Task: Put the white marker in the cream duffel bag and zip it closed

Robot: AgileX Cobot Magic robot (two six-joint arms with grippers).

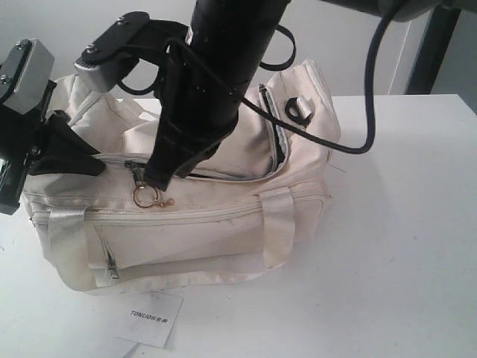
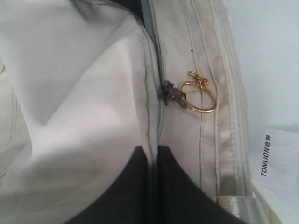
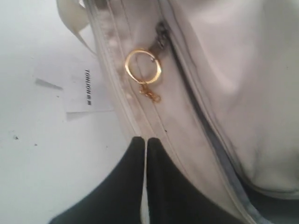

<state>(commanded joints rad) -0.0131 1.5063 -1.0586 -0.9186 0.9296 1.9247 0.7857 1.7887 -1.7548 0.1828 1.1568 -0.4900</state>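
The cream duffel bag (image 1: 186, 224) lies on the white table, its long side toward the camera. Its top zipper slider (image 1: 137, 170) sits near the bag's left end and carries a gold ring (image 1: 144, 196). To the right of the slider the zip gapes in a dark slit. My left gripper (image 1: 95, 165) is shut on nothing near the bag's left end. My right gripper (image 1: 158, 179) reaches across from above, shut with nothing between its tips, which hover above the bag a little short of the ring (image 3: 143, 66). The white marker is out of view.
A white paper tag printed TONLION (image 1: 153, 317) lies on the table in front of the bag. The right arm's black cable (image 1: 350, 145) loops over the bag's right end. A dark stand post (image 1: 428, 45) rises at the back right, beyond the table.
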